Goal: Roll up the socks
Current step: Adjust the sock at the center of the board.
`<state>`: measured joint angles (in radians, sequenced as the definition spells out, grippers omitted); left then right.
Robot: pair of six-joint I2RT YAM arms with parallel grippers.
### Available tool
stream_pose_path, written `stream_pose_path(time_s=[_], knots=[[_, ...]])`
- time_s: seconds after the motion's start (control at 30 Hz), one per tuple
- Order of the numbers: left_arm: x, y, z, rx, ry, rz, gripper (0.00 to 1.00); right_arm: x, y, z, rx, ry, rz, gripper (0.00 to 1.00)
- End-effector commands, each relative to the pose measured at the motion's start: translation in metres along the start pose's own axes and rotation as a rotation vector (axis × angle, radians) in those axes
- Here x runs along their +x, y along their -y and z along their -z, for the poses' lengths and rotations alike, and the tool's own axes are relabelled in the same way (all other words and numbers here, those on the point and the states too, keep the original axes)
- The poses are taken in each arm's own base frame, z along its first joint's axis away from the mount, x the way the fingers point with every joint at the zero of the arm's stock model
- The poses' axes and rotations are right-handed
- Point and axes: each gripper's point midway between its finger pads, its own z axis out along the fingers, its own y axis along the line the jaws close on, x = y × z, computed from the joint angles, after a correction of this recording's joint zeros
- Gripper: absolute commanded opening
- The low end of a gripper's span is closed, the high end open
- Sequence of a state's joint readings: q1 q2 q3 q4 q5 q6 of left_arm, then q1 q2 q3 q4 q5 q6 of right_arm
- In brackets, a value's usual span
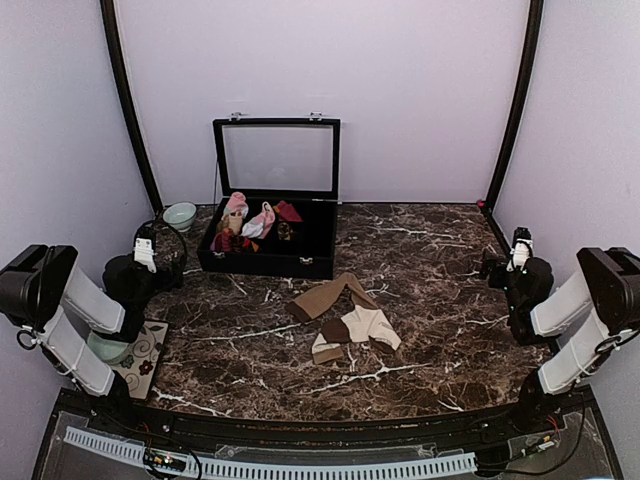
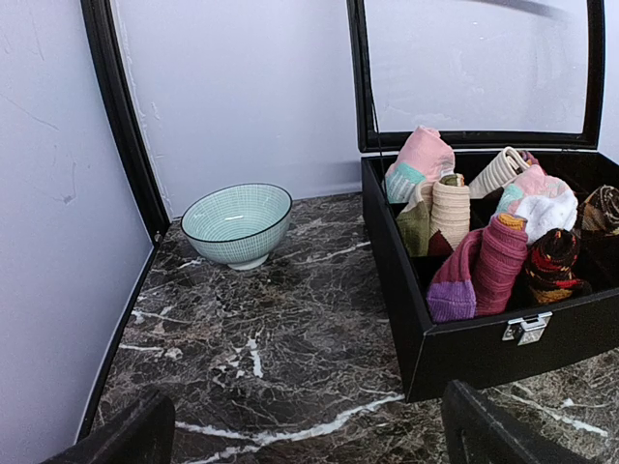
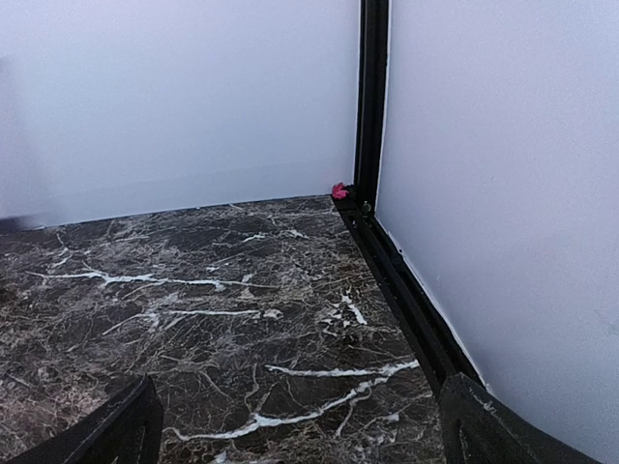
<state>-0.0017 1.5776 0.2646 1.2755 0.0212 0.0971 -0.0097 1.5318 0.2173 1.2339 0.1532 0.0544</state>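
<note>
Marble, dark brown with white veins, tops the table we work at. Reading the top view as a clock face with 12 at the back wall, we find the socks loose and unrolled near the middle. The tan pair lies flat in a shallow V, and the cream pair with dark brown patches lies just beside it at 5 o'clock. We cannot tell whether the two pairs touch. At 11 o'clock from them stands a black box with its lid upright, and inside it are rolled bundles in pink, white, cream and maroon. A pale green bowl sits at 9 o'clock of the box, apart from it. Our left gripper hangs at the table's 9 o'clock edge, facing bowl and box, its jaws spread wide with nothing between them. Our right gripper hangs at the 3 o'clock edge, jaws equally wide and empty, well apart from the socks. It faces the back right corner, where a small pink thing sits against the frame. At 8 o'clock, under our left arm, lies a flowered mat.
</note>
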Motion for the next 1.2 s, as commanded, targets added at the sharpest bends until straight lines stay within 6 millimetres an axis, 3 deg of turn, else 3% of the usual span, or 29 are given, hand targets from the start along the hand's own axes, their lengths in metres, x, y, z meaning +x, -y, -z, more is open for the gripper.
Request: stream_pose_path(time_s=[0.0, 0.17, 0.27, 0.33, 0.43, 0.53, 0.6, 0.67, 0.73, 0.8, 0.93, 1.03, 1.17], knots=[[-0.001, -0.004, 0.001, -0.011, 0.002, 0.009, 0.99, -0.016, 0.015, 0.002, 0.08, 0.068, -0.049, 1.0], [-0.001, -0.003, 0.0, -0.007, -0.001, 0.009, 0.99, -0.018, 0.031, 0.004, 0.172, 0.052, -0.087, 1.0], [-0.005, 0.002, -0.001, 0.025, -0.009, -0.005, 0.99, -0.032, 0.04, 0.001, 0.239, 0.023, -0.097, 1.0], [-0.01, 0.002, -0.011, 0.038, -0.079, -0.002, 0.99, -0.049, 0.046, 0.0, 0.279, 0.004, -0.121, 1.0], [-0.033, 0.007, -0.028, 0.098, -0.194, -0.045, 0.99, -0.076, 0.029, -0.008, 0.189, -0.038, -0.134, 1.0], [-0.042, 0.022, -0.029, 0.221, -0.331, -0.077, 0.99, -0.092, 0.04, -0.015, 0.279, -0.095, -0.43, 1.0], [-0.049, 0.036, -0.022, 0.328, -0.401, -0.095, 0.99, -0.094, 0.008, -0.023, 0.11, -0.224, -0.371, 1.0], [-0.06, 0.053, -0.012, 0.45, -0.423, -0.109, 0.99, -0.094, -0.035, -0.022, -0.118, -0.251, -0.355, 1.0], [-0.058, 0.069, 0.0, 0.545, -0.455, -0.106, 0.99, -0.085, -0.073, -0.016, -0.154, -0.292, -0.246, 1.0], [-0.052, 0.087, 0.011, 0.627, -0.48, -0.13, 0.98, -0.07, -0.131, -0.004, -0.222, -0.367, -0.099, 1.0], [-0.032, 0.127, 0.036, 0.776, -0.555, -0.216, 0.98, -0.021, -0.207, 0.028, -0.342, -0.505, 0.008, 0.95], [-0.019, 0.163, 0.06, 0.919, -0.607, -0.281, 0.98, 0.01, -0.243, 0.055, -0.396, -0.576, 0.053, 0.91], [-0.003, 0.201, 0.082, 1.041, -0.695, -0.356, 0.98, 0.043, -0.266, 0.091, -0.412, -0.675, 0.102, 0.9]])
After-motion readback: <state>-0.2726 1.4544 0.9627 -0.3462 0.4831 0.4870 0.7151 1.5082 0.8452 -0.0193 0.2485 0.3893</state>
